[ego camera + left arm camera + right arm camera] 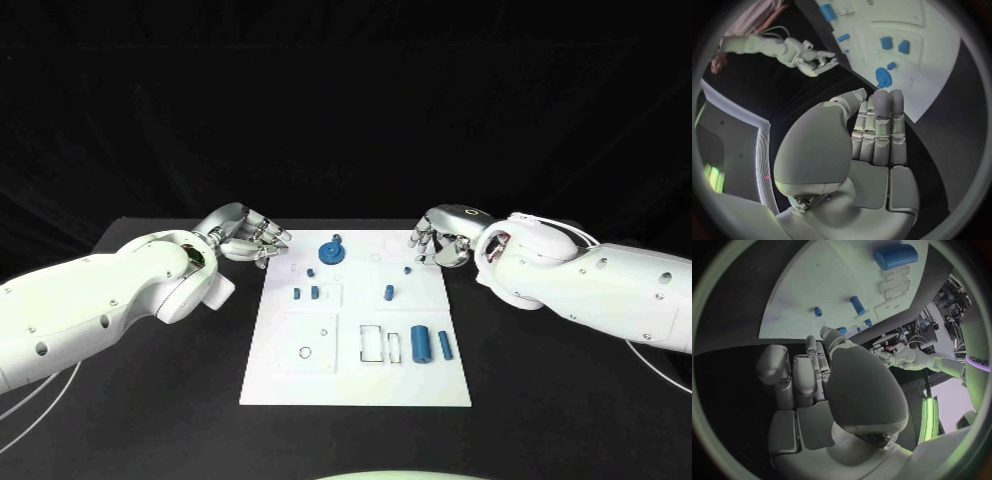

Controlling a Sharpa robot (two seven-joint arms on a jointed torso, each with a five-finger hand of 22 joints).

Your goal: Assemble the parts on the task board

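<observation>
The white rectangular task board [361,380] is laid in the middle of the black counter [548,420], with bare counter left open along both long edges. Small blue plastic parts [420,343] are spread over it. The left hand [248,236] and right hand [443,236] are poised at its far corners, fingers curled in, nothing held.
</observation>
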